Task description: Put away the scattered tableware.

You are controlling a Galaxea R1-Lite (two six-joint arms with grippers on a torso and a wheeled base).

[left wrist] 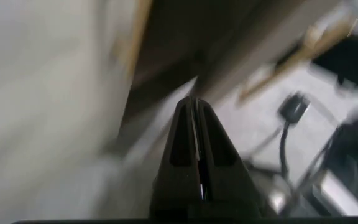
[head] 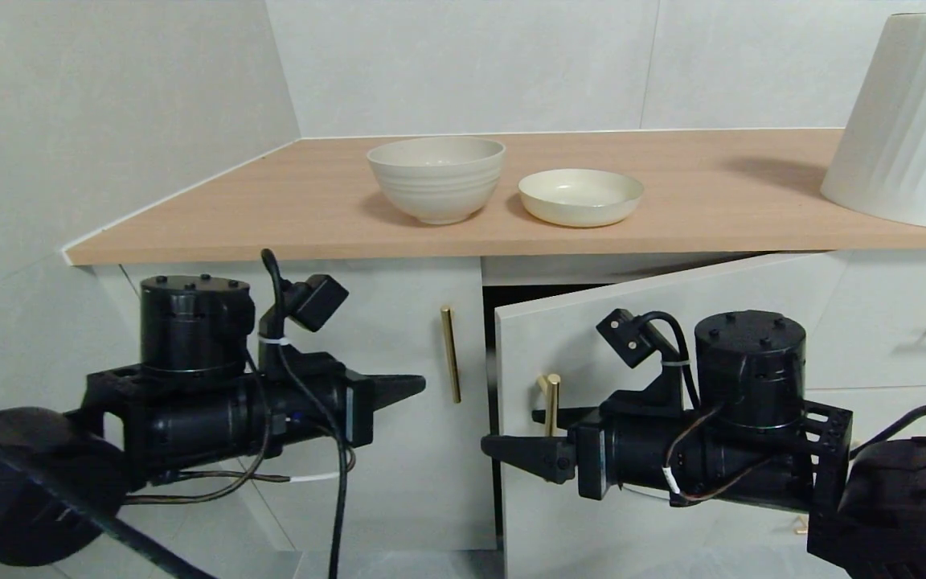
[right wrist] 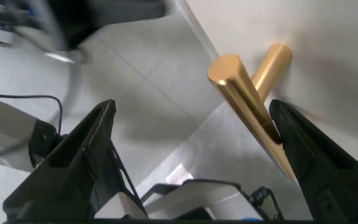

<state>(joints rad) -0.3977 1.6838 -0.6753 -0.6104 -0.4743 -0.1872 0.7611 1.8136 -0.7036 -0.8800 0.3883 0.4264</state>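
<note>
The bowl and shallow dish stand side by side on the counter. The left gripper is closed with nothing between its fingers. The right gripper is spread open, one finger just beside the brass handle of the ajar cabinet door.

The ringed bowl on the left is pale grey-beige; the dish to its right is cream. Counter light brown wood grain, cabinet handles brass-gold, pleated lampshade white.
</note>
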